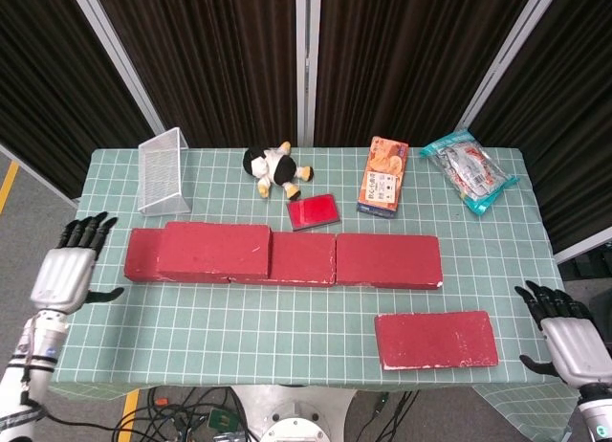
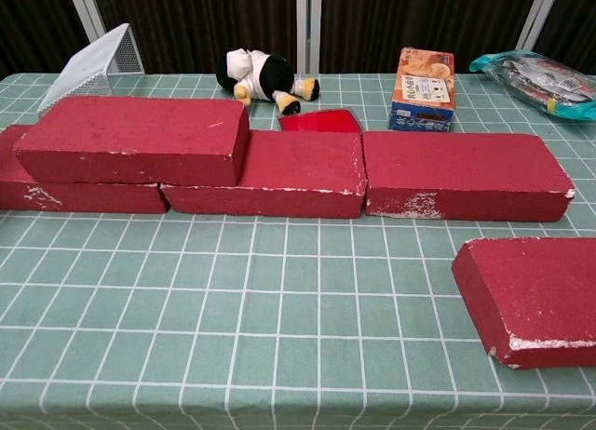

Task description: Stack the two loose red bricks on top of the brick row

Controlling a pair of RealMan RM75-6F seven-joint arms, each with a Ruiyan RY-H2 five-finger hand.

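Note:
A row of red bricks (image 1: 387,259) (image 2: 466,176) runs across the middle of the table. One red brick (image 1: 215,250) (image 2: 135,139) lies stacked on the row's left end. Another loose red brick (image 1: 436,339) (image 2: 535,298) lies flat on the cloth at the front right. My left hand (image 1: 65,273) hangs off the table's left edge, open and holding nothing. My right hand (image 1: 569,342) is over the table's right edge near the front corner, fingers spread, empty. Neither hand shows in the chest view.
Behind the row are a white wire basket (image 1: 163,172) (image 2: 88,60), a plush toy (image 1: 274,169) (image 2: 263,77), a small red flat box (image 1: 314,212) (image 2: 319,122), an orange snack box (image 1: 383,176) (image 2: 425,88) and a plastic bag of packets (image 1: 469,169) (image 2: 537,80).

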